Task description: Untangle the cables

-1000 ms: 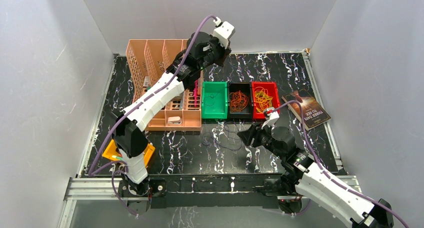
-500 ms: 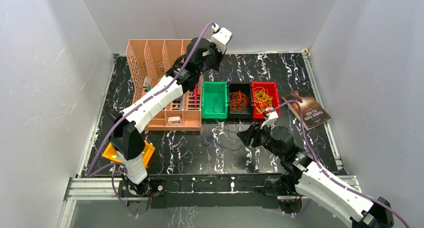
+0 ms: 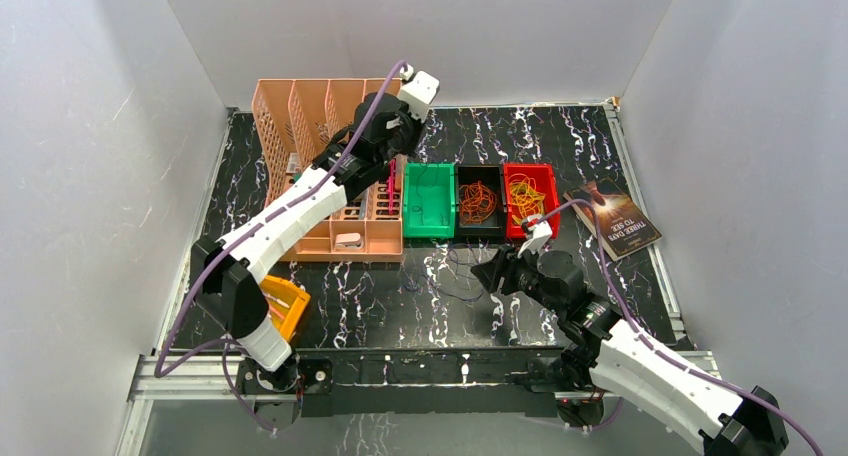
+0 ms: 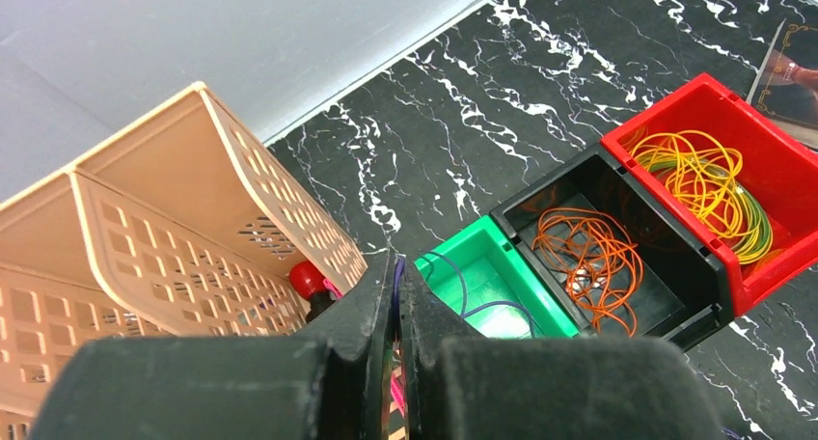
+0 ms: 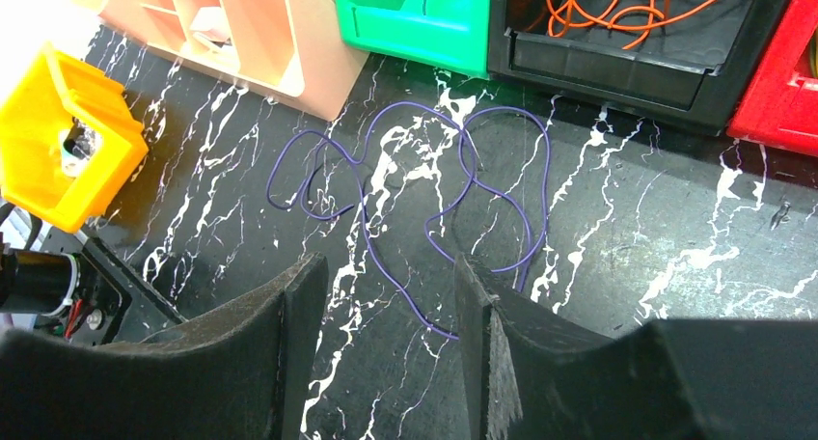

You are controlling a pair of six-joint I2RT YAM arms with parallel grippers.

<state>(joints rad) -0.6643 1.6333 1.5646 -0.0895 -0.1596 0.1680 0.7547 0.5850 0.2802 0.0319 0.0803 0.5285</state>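
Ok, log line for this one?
left hand shut near green bin | right hand open by purple cable | orange cables, yellow cables binned

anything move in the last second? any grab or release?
Left gripper swung left and nearer, from past the green bin's far end toward the organizer; its elbow swung left too. It is shut on a purple cable that trails into that bin. No grab or release seen. Right gripper barely moved, open over the loose cable on the table. Nothing else shifted.
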